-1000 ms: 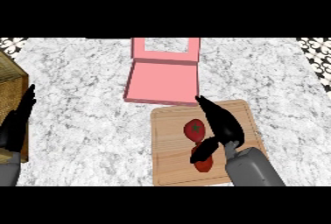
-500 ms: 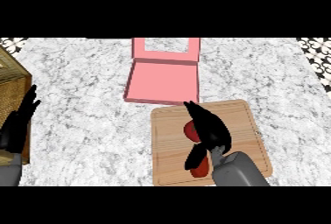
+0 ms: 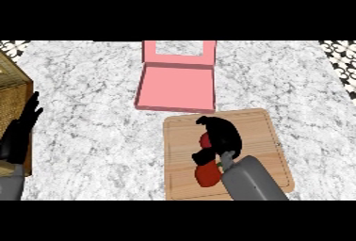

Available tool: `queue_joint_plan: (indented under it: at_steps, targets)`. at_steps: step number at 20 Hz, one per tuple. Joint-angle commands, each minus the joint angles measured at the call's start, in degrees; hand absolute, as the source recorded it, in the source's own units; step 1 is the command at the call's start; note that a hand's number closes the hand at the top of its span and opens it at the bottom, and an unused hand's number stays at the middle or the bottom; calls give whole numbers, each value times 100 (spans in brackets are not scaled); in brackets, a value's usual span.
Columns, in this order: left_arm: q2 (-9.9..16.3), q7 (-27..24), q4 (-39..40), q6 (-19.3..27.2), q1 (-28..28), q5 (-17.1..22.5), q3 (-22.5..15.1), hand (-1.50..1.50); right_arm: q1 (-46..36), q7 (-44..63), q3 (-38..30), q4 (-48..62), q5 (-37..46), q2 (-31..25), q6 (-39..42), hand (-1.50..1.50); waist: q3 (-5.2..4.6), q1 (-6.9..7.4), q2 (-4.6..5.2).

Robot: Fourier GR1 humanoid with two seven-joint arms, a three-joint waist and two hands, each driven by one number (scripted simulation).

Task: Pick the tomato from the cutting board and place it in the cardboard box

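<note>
Tomato [image 3: 206, 173] sits under the right hand [image 3: 221, 134] on the cutting board [image 3: 261, 127], fingers curled round it, so lift straight up before carrying it forward to the pink box [image 3: 175, 88] beyond.

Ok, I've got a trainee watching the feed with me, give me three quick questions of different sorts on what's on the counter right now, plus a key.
1. True or false: the tomato is already in the pink box.
2. Which hand is over the cutting board? A) left hand B) right hand C) both
3. Fill in: the box lies just beyond the board's ____ edge.

Key
1. False: it is on the board, under the right hand, whose fingers curl over it.
2. B: the left hand rests open at the view's left edge, fingers up.
3. Far.
</note>
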Motion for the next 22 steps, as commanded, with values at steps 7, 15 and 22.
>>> queue_joint_plan:
  at_steps: [7,15,22]
  targets:
    - [-74,-67,-54,-24,61,-95,99,0,-439,-586,-84,774,1141,-241,-1114,150,3,-5,5]
    - [-48,57,-158,13,214,-117,213,0,395,2034,120,-407,2447,46,-1511,150,-8,-207,-81]
    - [49,95,-257,-222,298,3,281,0,685,4073,708,-2256,3758,54,-666,150,-13,-215,-114]
